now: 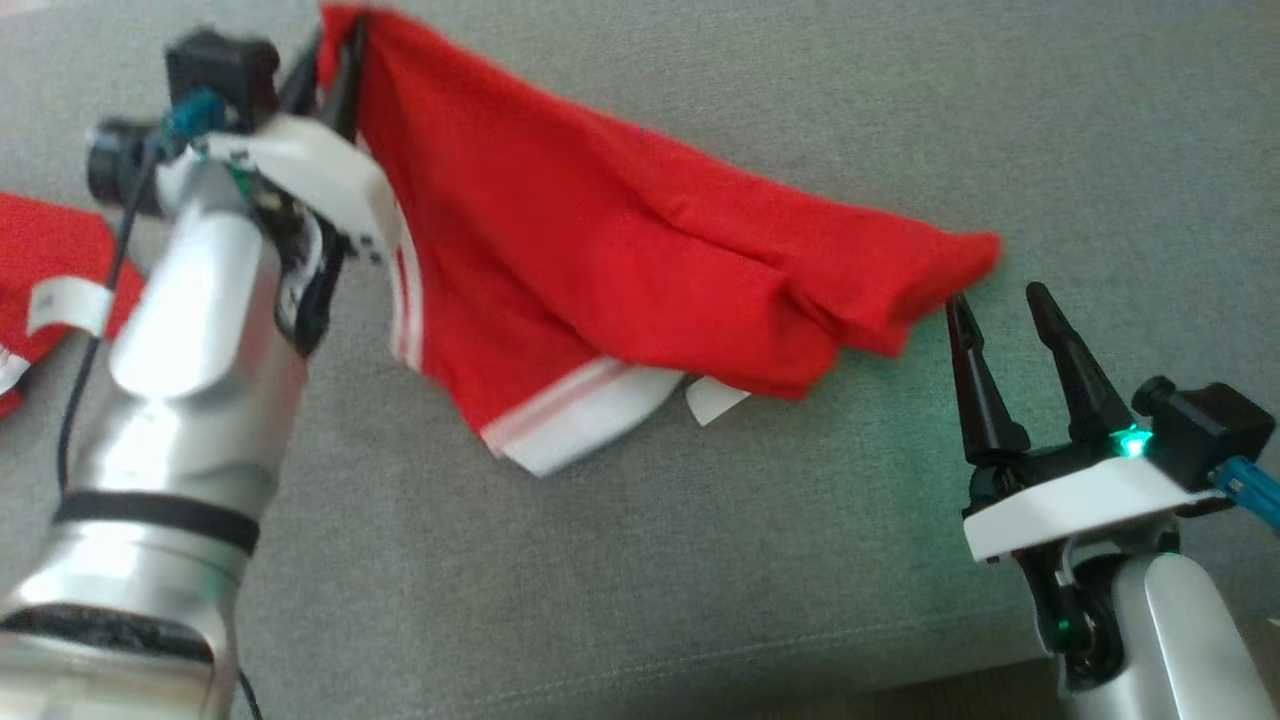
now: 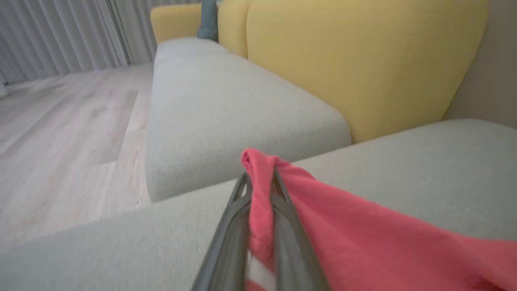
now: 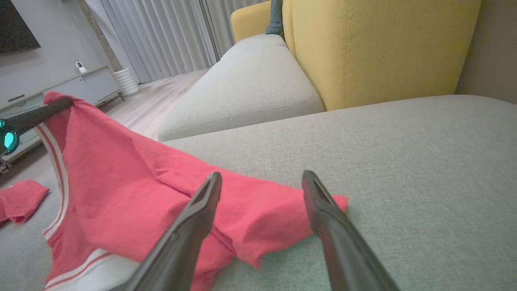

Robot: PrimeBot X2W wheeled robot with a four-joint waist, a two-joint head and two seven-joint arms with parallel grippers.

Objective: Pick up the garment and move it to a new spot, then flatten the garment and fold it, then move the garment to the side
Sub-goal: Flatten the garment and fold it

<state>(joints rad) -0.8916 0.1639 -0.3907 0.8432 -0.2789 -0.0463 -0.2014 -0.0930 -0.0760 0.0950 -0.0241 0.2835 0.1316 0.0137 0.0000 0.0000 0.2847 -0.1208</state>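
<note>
The soft red jersey garment with white striped trim (image 1: 620, 260) looks light, limp and not slippery: it will sag, crease and swing from whatever point holds it, so I judge it needs two well-spread holds at corners or hems before it can be flattened. The left end effector (image 1: 340, 50) is clenched on a bunched red corner, raised above the grey woven sofa cushion (image 1: 800, 560). From there the cloth slopes in loose folds down to the cushion, where its far tip rests and the white trim appears to rest too. The right end effector (image 1: 995, 300) is released, its tapered dark fingers (image 3: 198, 218) spread low over the cushion just beside that tip, which seems the natural second hold. The cushion's coarse weave should grip, so dragging may wrinkle the cloth. A second red cloth piece (image 1: 50, 260) lies on the cushion, apart from the garment, and a smooth yellow upholstered backrest (image 3: 383, 52) rises behind the cushion
</note>
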